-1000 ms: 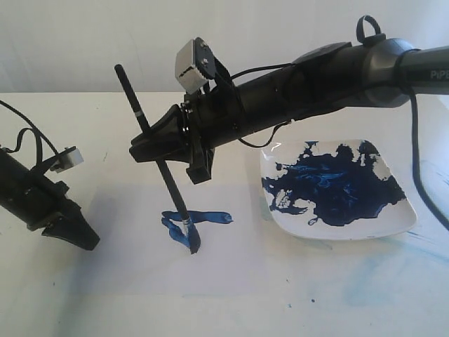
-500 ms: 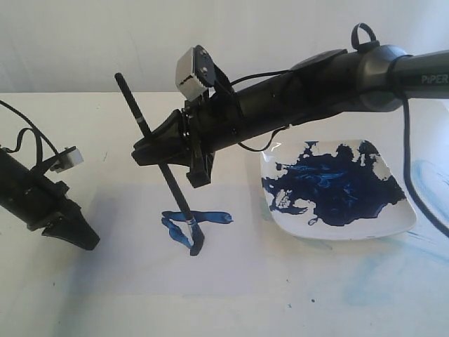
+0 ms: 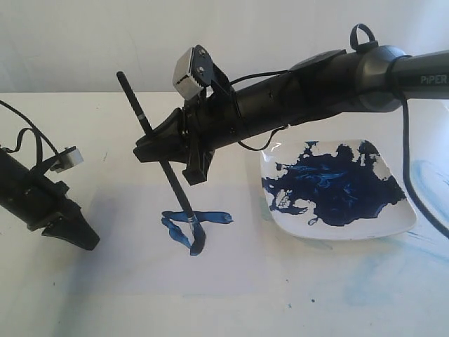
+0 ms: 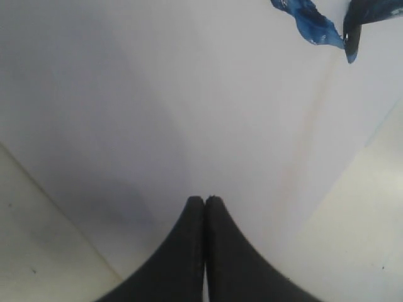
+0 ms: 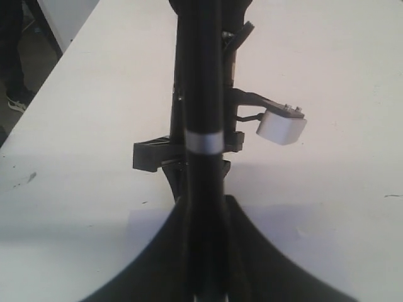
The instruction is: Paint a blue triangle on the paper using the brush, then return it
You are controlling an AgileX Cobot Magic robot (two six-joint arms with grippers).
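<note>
My right gripper (image 3: 151, 146) reaches across the middle and is shut on the brush (image 3: 168, 179) at mid-handle. The black handle (image 5: 201, 94) runs up between the fingers. The bristle tip (image 3: 196, 246) touches the paper (image 3: 231, 281) at the lower end of the blue triangle (image 3: 200, 217). Of that triangle, a horizontal stroke and a slanted stroke (image 4: 312, 22) joined at the left show. The third side, on the right, is not painted yet. My left gripper (image 3: 88, 242) hangs shut and empty over the paper's left part (image 4: 189, 94), with its tips (image 4: 204, 200) pressed together.
A white square plate (image 3: 393, 226) smeared with dark blue paint sits right of the paper. Faint pale-blue smears (image 3: 421, 175) mark the cream tabletop (image 3: 70, 126) around it. The left arm's white camera block (image 5: 281, 126) shows beyond the brush handle.
My right gripper has lifted and turned slightly, tilting the brush handle a little. The bristle tip stays at the strokes' lower end. The left arm has not moved.
</note>
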